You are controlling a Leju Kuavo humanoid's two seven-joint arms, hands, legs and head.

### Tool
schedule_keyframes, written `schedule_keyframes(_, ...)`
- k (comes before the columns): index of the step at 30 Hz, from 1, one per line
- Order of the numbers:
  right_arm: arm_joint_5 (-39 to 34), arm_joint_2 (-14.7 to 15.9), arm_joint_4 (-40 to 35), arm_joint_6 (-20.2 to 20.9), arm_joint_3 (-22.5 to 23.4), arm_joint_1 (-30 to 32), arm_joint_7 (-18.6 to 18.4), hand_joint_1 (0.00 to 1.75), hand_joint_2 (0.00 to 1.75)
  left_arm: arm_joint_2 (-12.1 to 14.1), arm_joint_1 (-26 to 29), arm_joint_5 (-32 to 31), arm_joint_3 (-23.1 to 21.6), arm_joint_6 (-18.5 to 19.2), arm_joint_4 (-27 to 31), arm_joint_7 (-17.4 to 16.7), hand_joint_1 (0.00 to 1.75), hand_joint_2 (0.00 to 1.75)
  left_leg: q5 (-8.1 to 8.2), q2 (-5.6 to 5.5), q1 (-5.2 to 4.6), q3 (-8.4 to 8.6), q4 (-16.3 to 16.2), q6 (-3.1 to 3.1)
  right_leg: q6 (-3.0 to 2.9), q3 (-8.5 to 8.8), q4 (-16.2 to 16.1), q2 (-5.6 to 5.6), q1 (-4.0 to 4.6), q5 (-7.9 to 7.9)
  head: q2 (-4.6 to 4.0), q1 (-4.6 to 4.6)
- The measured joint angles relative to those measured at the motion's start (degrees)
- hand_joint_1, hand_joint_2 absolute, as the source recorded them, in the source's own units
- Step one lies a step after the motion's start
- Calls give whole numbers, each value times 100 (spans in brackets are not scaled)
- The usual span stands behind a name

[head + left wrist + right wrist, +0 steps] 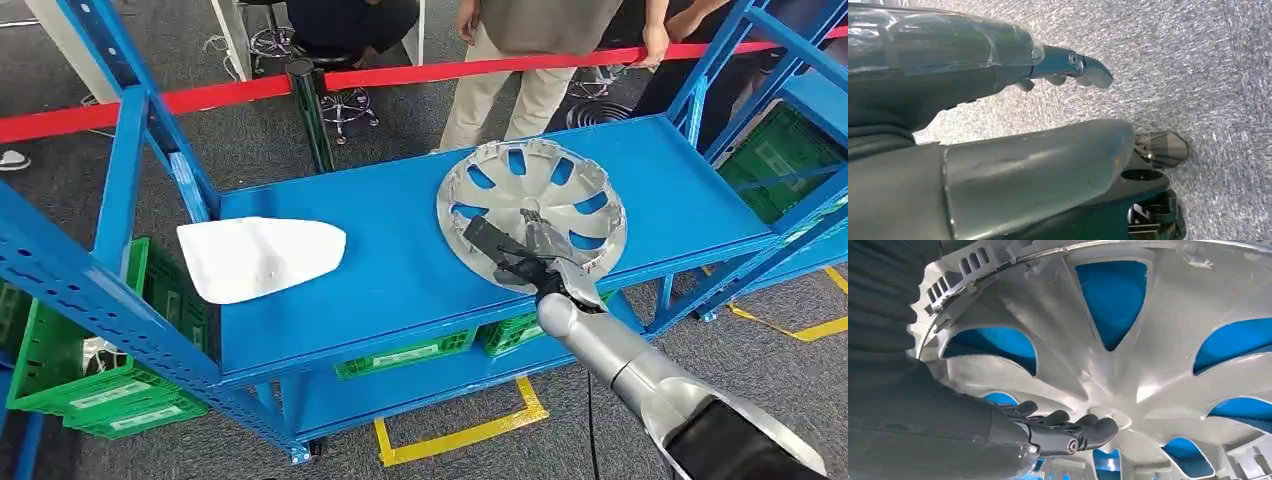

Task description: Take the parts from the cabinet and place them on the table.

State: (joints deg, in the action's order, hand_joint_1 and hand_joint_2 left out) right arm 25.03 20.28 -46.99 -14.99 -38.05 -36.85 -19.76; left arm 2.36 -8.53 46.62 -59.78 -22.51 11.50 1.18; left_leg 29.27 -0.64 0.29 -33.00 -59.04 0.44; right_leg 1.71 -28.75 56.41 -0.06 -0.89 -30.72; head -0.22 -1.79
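Reaching in from the lower right across the front edge of the blue shelf (400,270), right hand (520,250) over the near half of the silver wheel cover (532,214). Fingers (1083,427) extended side by side toward the hub, lying against or just above the inner face; contact itself not clear enough to call. Nothing pinched or wrapped, thumb apart from the fingers in the head view.

Lying on the shelf's right half, wheel cover round, so no long axis to give. Hollow inner side turned up, clip tabs and wire ring along the rim showing in the right wrist view, blue of the shelf visible through the cut-outs between the spokes. Near edge at or slightly past the shelf's front lip, possibly tipped; cannot tell whether flat or lifted.

Resting on the left half of the same shelf, well apart from the wheel cover, a white panel (258,256), long axis running left to right, narrower rounded end pointing right toward the cover.

Hanging over grey carpet (1198,60), left hand (1068,67) holding nothing, fingers loosely apart.

Sitting on the lower levels, green crates (90,370). Stretching behind the rack, a red barrier tape (420,75), with people (520,60) standing beyond it. Marking the floor in front, yellow tape (470,435).
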Motion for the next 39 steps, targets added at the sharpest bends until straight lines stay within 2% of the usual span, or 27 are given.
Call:
schedule_keyframes(21,-26,48,-2,85,-2,-13,-59,0,175,0,0,0,0,-4,0,0,0,0,-1,13,-1,3,0,1,0,2,-2,2,0,0,0,0)
schedule_keyframes(26,-24,120,-2,166,-2,-13,-114,0,175,-4,-1,0,-2,-9,0,7,0,0,-1,13,-1,4,0,1,0,3,-3,5,0,0,0,0)
schedule_keyframes(29,63,166,-13,365,-24,-14,-190,0,175,-26,-1,-9,-2,-11,0,37,0,0,-1,11,-1,7,0,1,1,6,-4,4,0,1,0,0)
schedule_keyframes(30,77,179,-13,439,-28,-14,-234,175,175,-35,-1,-13,-2,-13,0,41,0,0,-1,11,-1,8,0,1,1,7,-4,4,0,1,0,0)
schedule_keyframes(32,13,214,-42,615,-39,-17,-361,175,175,-48,-1,-17,-4,-20,0,42,0,0,0,10,0,14,0,1,1,7,-6,6,0,1,0,7)
schedule_keyframes(35,-257,327,-74,612,-35,13,-664,175,175,-70,0,-17,-9,-74,0,63,0,0,0,-17,1,27,0,2,3,13,-18,-9,0,-1,0,9)
schedule_keyframes(39,-376,529,-120,577,-11,83,-710,175,175,-120,2,-15,-9,-105,0,68,0,0,-3,-41,1,27,0,6,3,26,-24,-26,0,-1,0,13)
